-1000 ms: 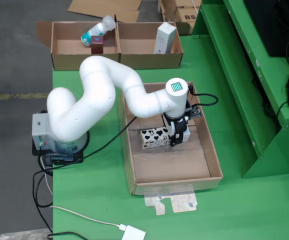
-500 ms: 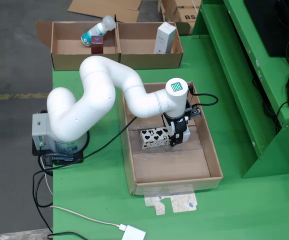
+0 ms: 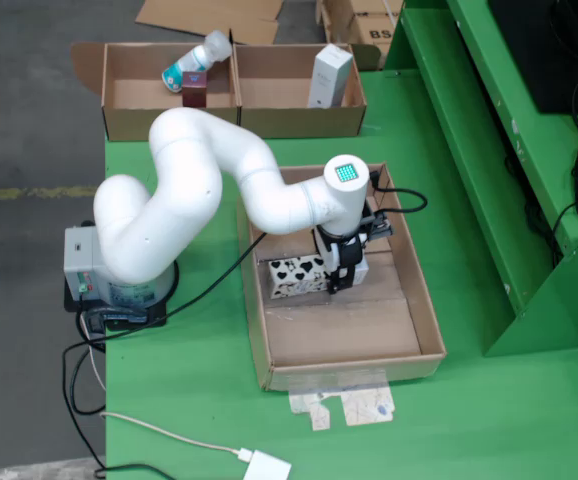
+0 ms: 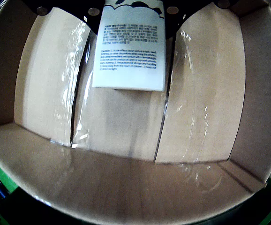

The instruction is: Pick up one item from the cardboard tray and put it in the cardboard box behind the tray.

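Observation:
A white box with black hearts (image 3: 294, 278) lies in the cardboard tray (image 3: 427, 315) on the green table. My gripper (image 3: 345, 270) reaches down into the tray at the box's right end and looks shut on it. In the wrist view the box's white printed face (image 4: 131, 51) fills the top middle, with a soft shadow on the tray floor (image 4: 206, 93) under it. The fingers themselves are hidden. Behind the tray stands a cardboard box (image 3: 299, 122) holding a white carton (image 3: 329, 76).
A second cardboard box (image 3: 139, 122) at the back left holds a blue and white bottle (image 3: 197, 58) and a dark red box (image 3: 195, 92). The arm's base (image 3: 119, 285) stands left of the tray. A green frame (image 3: 489, 180) runs along the right. Cables (image 3: 169, 435) lie in front.

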Controlling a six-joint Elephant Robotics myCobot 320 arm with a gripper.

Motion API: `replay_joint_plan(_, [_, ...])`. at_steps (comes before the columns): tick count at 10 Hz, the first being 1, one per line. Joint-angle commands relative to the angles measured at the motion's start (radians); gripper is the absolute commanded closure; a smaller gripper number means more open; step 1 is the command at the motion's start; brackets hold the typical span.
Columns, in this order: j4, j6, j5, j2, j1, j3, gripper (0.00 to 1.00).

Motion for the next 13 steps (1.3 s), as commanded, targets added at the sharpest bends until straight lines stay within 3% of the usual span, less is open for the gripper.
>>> replay_joint_plan(1, [-0.107, -0.008, -0.004, 0.384, 0.008, -0.057, 1.00])
replay_joint_plan(3, [-0.107, -0.008, -0.004, 0.384, 0.008, -0.057, 1.00])
replay_joint_plan(4, [-0.263, 0.017, -0.020, 0.486, 0.026, 0.035, 1.00])
replay_joint_plan(6, [-0.315, 0.037, -0.050, 0.569, 0.049, 0.065, 1.00])
replay_joint_plan(7, [-0.315, 0.037, -0.050, 0.569, 0.049, 0.065, 1.00])
replay_joint_plan(11, [-0.552, 0.042, -0.060, 0.474, 0.048, 0.445, 1.00])
replay_joint_plan(12, [-0.552, 0.042, -0.060, 0.474, 0.048, 0.445, 1.00])
replay_joint_plan(13, [-0.663, 0.047, -0.066, 0.426, 0.051, 0.617, 1.00])
